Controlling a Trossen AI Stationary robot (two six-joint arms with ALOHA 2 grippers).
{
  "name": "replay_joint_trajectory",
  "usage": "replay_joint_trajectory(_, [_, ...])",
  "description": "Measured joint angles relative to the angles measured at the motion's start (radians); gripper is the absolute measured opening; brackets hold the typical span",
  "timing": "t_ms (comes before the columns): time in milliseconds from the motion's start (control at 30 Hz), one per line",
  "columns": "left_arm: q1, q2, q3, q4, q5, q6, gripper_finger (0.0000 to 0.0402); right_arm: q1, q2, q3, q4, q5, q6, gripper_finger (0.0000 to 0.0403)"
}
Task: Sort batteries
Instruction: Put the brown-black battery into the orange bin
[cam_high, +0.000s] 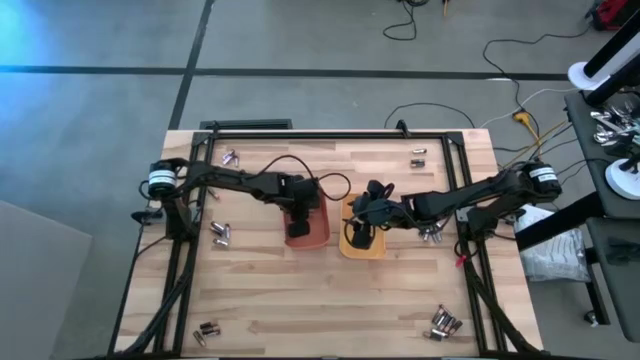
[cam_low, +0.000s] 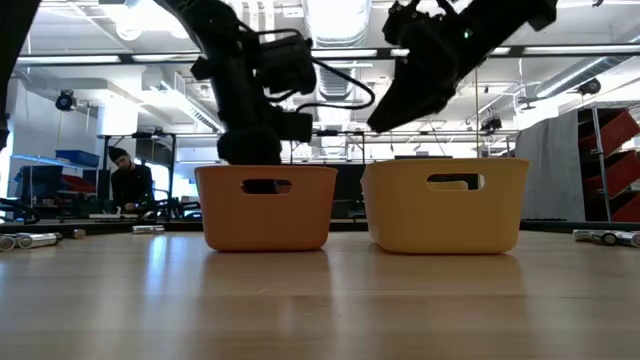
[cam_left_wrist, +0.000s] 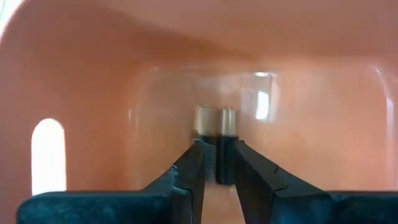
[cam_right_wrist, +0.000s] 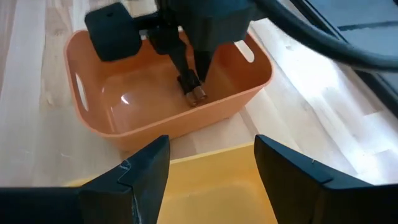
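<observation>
My left gripper (cam_left_wrist: 217, 146) reaches down inside the orange tray (cam_high: 318, 228) and is shut on a dark battery (cam_left_wrist: 225, 155) with a coppery end. A second coppery end (cam_left_wrist: 204, 121) shows right beside it; whether that one is held, I cannot tell. My right gripper (cam_right_wrist: 211, 168) hangs open over the yellow tray (cam_high: 352, 248), nothing between its fingers. Loose batteries lie on the table in small groups, far left (cam_high: 229, 157), far right (cam_high: 418, 156), left (cam_high: 220, 234) and near right (cam_high: 445, 323). My left gripper pinches the dark battery's body (cam_left_wrist: 224, 167) between its two fingers. The fingers come from above, pointing down into the orange tray, and lie along the battery. Its coppery end (cam_right_wrist: 197, 95) sticks out beyond the fingertips, close over the tray floor; whether it touches, I cannot tell.
The two trays stand side by side at the table's middle, orange (cam_low: 265, 207) left of yellow (cam_low: 445, 205). More batteries lie near the right arm (cam_high: 432, 233) and at the near left (cam_high: 205, 331). A dark frame (cam_high: 330, 132) runs along the table's edges.
</observation>
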Motion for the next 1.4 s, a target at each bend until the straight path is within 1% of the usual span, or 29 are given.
replay_joint_trajectory(200, [-0.054, -0.029, 0.074, -0.118, -0.002, -0.007, 0.0062, -0.011, -0.068, 0.113, -0.244, 0.002, -0.048, 0.0255])
replay_joint_trajectory(267, [-0.078, -0.052, 0.078, -0.122, -0.004, -0.010, 0.0062, -0.023, -0.095, 0.149, -0.325, 0.015, -0.063, 0.0263])
replay_joint_trajectory(400, [-0.126, -0.128, 0.048, -0.094, -0.004, -0.017, 0.0062, -0.069, -0.138, 0.192, -0.522, 0.087, -0.089, 0.0276])
replay_joint_trajectory(533, [-0.173, -0.236, -0.029, 0.034, -0.005, -0.018, 0.0061, -0.156, -0.158, 0.181, -0.679, 0.089, -0.228, 0.0286])
replay_joint_trajectory(667, [-0.217, -0.361, -0.138, 0.237, -0.005, -0.018, 0.0061, -0.298, -0.134, 0.175, -0.800, 0.071, -0.287, 0.0287])
replay_joint_trajectory(767, [-0.243, -0.456, -0.217, 0.370, -0.005, -0.017, 0.0061, -0.416, -0.097, 0.173, -0.823, -0.016, -0.329, 0.0279])
replay_joint_trajectory(833, [-0.256, -0.519, -0.266, 0.448, -0.005, -0.016, 0.0061, -0.485, -0.068, 0.172, -0.831, -0.108, -0.405, 0.0272])
replay_joint_trajectory(900, [-0.265, -0.579, -0.309, 0.515, -0.005, -0.002, 0.0061, -0.548, -0.036, 0.171, -0.856, -0.156, -0.493, 0.0263])
replay_joint_trajectory(967, [-0.268, -0.636, -0.340, 0.551, -0.005, 0.020, 0.0061, -0.599, 0.003, 0.171, -0.874, -0.146, -0.562, 0.0254])
replay_joint_trajectory(1133, [-0.268, -0.779, -0.398, 0.650, -0.006, 0.056, 0.0061, -0.665, 0.111, 0.171, -0.885, -0.031, -0.685, 0.0232])
replay_joint_trajectory(1400, [-0.275, -0.916, -0.498, 0.644, -0.005, 0.033, 0.0061, -0.705, 0.273, 0.171, -0.888, 0.052, -0.810, 0.0203])
